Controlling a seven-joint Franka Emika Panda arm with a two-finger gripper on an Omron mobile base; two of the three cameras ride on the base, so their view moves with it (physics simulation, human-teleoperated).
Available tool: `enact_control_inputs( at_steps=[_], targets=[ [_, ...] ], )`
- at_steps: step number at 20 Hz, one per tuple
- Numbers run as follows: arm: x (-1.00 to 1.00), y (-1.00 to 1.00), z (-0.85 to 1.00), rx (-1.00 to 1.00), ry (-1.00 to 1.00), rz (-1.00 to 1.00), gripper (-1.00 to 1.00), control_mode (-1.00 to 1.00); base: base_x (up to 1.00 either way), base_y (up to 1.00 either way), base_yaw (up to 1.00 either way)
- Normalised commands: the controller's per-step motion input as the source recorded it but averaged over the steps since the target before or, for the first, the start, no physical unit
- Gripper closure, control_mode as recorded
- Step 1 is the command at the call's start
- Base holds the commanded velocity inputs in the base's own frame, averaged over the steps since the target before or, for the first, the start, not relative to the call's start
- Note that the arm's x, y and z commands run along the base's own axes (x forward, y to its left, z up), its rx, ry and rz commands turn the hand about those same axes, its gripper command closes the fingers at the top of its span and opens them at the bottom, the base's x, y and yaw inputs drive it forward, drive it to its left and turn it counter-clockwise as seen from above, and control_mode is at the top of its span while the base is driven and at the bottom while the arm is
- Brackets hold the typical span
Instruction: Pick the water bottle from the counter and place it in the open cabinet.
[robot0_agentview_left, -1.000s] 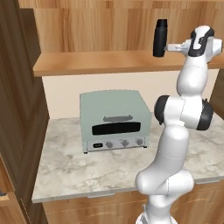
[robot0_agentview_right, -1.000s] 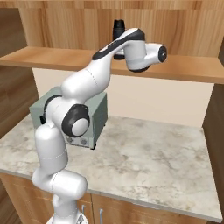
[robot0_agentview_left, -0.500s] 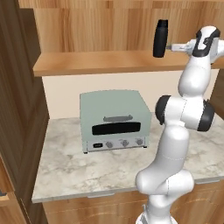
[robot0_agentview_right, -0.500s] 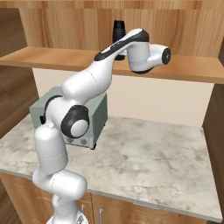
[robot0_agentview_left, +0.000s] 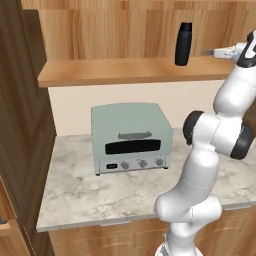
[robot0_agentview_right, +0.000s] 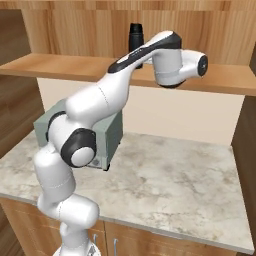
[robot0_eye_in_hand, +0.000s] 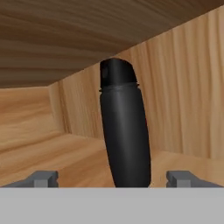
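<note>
Hand view: claw (robot0_eye_in_hand: 113, 178) is spread wide, both fingertips (robot0_eye_in_hand: 43, 178) standing well off either side of the water bottle (robot0_eye_in_hand: 124, 131), no contact on either pad. Nothing pinched. Bottle stands ahead of the tips and is free of them.

Bottle stands on the cabinet (robot0_eye_in_hand: 39, 148) shelf board with the wood-grain back panel right behind it. It looks slightly tilted in this view, but the camera rolls with the hand, so I would not trust that. Left base view shows the bottle (robot0_agentview_left: 183, 44) upright on the shelf (robot0_agentview_left: 120, 72), near its middle, cap up. Right base view agrees: bottle (robot0_agentview_right: 135, 44) on the shelf (robot0_agentview_right: 60, 67), partly behind the arm's forearm.

Wrist in the left base view is at the far right edge, level with the shelf, hand pointing in toward the bottle; the claw itself is hard to make out there.

Below: toaster oven (robot0_agentview_left: 131, 137) on the marbled counter (robot0_agentview_left: 80, 192), well under the shelf, not involved.

Status, my read: pick is done, place is done, the let-go is done. Bottle is inside the open cabinet and standing by itself. What is left is only pulling the hand straight back out without clipping the bottle. Risk: a sideways swing on the way out could knock it over.
</note>
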Motion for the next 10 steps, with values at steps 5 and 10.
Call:
enact_control_inputs(
  at_steps=[5,10],
  targets=[
    [-0.88,-0.02,-0.03,0.0,-0.05,0.0,-1.0,-1.0,0.0,0.0,0.0],
    [-0.66,0.21,-0.43,0.01,-0.08,0.0,-1.0,-1.0,0.0,0.0,0.0]
  ],
)
